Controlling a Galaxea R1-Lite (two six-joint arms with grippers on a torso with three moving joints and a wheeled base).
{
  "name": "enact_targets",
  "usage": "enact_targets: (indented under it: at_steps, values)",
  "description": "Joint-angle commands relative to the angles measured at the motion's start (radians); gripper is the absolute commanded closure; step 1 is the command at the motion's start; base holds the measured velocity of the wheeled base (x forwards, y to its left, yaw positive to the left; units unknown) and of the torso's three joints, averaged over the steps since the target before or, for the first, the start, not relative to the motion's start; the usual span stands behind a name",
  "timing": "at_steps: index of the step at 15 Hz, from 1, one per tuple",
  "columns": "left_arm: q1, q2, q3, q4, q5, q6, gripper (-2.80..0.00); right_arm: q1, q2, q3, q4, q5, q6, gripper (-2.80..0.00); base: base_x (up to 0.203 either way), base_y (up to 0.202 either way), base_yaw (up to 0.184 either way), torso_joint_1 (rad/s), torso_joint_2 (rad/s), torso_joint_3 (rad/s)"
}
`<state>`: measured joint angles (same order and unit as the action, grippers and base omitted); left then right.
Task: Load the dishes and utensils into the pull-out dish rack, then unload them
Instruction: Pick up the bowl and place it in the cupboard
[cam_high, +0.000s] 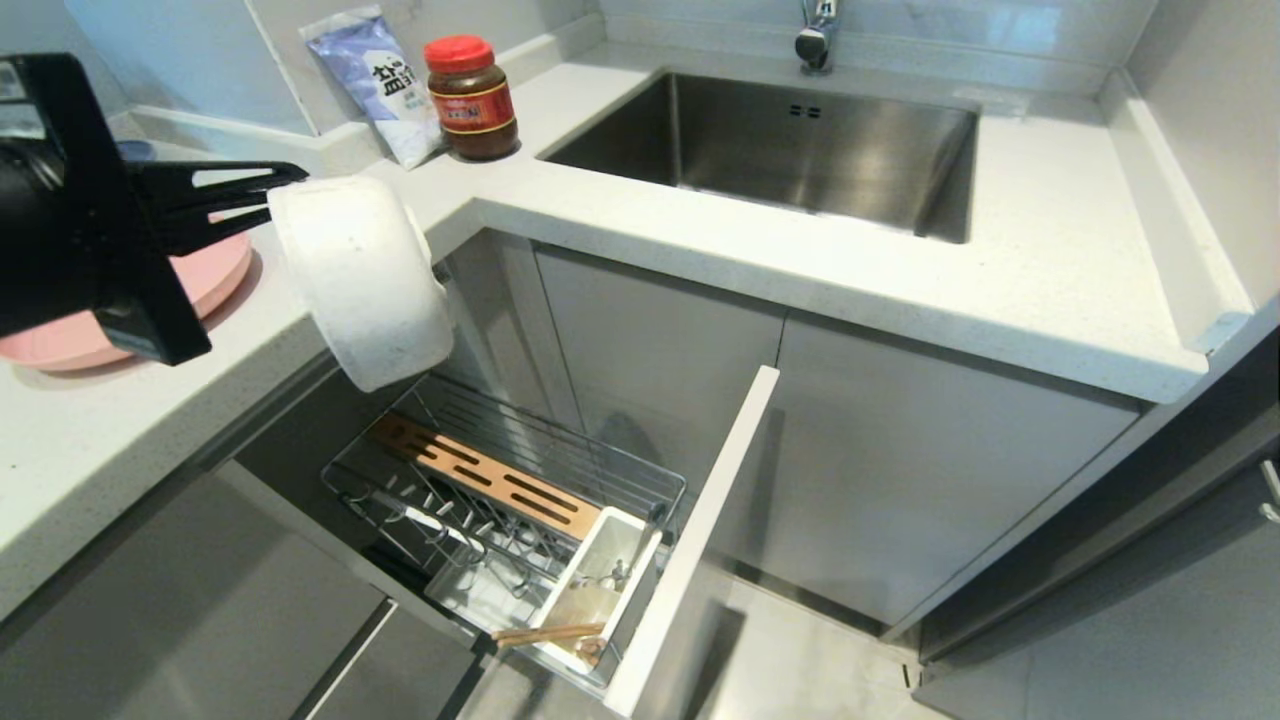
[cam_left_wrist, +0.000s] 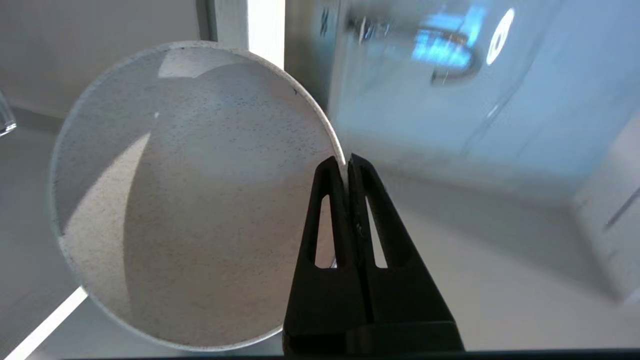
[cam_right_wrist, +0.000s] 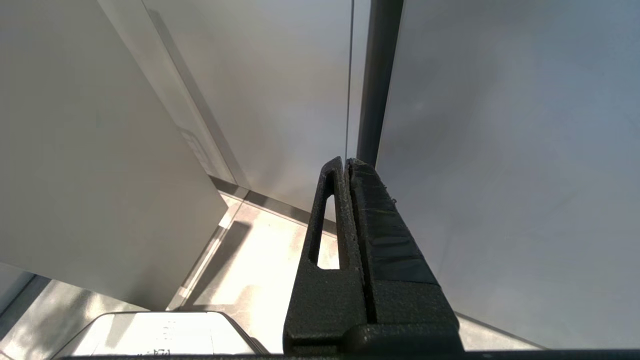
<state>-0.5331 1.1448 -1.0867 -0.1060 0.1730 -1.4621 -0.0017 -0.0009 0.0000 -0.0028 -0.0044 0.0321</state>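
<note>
Step in hand: judged from the layout, the round cream-white speckled bowl (cam_high: 362, 282) is being carried toward the chrome wire pull-out dish rack (cam_high: 520, 500), so this looks like loading.
Left gripper: the black left gripper (cam_high: 285, 180) sits at the upper left of the head view, jaws pressed together on the bowl's rim; in the left wrist view (cam_left_wrist: 346, 165) the thin rim runs between the fingertips.
Bowl: tipped on edge in mid-air, just past the edge of the pale speckled stone countertop (cam_high: 700, 240) and above the rack's far end.
Other dish: the large flat pale-pink plate (cam_high: 150, 310) lies on the counter at the left edge of the frame, partly hidden by the arm.
Utensils: thin light-wood chopsticks (cam_high: 550, 633) lie across the near end of the white rectangular utensil caddy (cam_high: 600, 590), lower centre; the fork I cannot make out for sure.
Doing it well: a rim pinch is a small hold, so a slow descent keeping the bowl on edge, aimed between the prongs, seems wise.
Edges: the counter lip is right beside the bowl, and the slotted wooden strip (cam_high: 490, 480) and the light-grey front panel (cam_high: 690, 540) bound the basket.
Open room: most free space appears over the wire prongs in the lower-left middle of the frame.
Right gripper: the black right gripper (cam_right_wrist: 345, 162) is parked by grey cabinet panels, jaws closed on nothing.
</note>
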Motion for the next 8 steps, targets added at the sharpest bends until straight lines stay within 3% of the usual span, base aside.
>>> enact_targets:
  at_steps: [1, 8]
  values:
    - [0.035, 0.087, 0.075, -0.127, 0.004, -0.041, 0.0, 0.0, -0.002, 0.002, 0.0, 0.0, 0.0, 0.0, 0.0, 0.0, 0.0, 0.0, 0.0, 0.0]
    - [0.041, 0.347, 0.387, -0.692, 0.043, -0.048, 0.0, 0.0, -0.003, 0.002, 0.0, 0.0, 0.0, 0.0, 0.0, 0.0, 0.0, 0.0, 0.0, 0.0]
